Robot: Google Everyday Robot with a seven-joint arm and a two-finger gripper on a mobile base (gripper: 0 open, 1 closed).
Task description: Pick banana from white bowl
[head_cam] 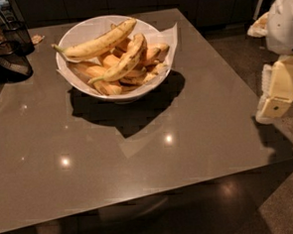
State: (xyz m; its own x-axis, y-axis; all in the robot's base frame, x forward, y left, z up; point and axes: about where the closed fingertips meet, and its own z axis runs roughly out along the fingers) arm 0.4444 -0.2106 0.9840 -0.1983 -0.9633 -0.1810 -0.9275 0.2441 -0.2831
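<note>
The white bowl [81, 31], lined with white paper, stands at the back middle of the brown table [139, 154]. It holds several bananas. The banana [126, 60] is curved and yellow with dark speckles; it lies diagonally on top of the pile, its thin stem pointing to the lower left. A longer, straighter banana with a green stem [98, 42] lies behind it. Shorter orange-tinted bananas [96, 75] lie underneath. My gripper [279, 88], cream-coloured, hangs off the table's right edge, far to the right of the bowl and apart from it.
Two black mesh containers [11, 55] stand at the table's back left corner. My white arm [286, 23] rises above the gripper at the right edge. A pale part of my gripper shows beside it. Dark cabinets run along the back.
</note>
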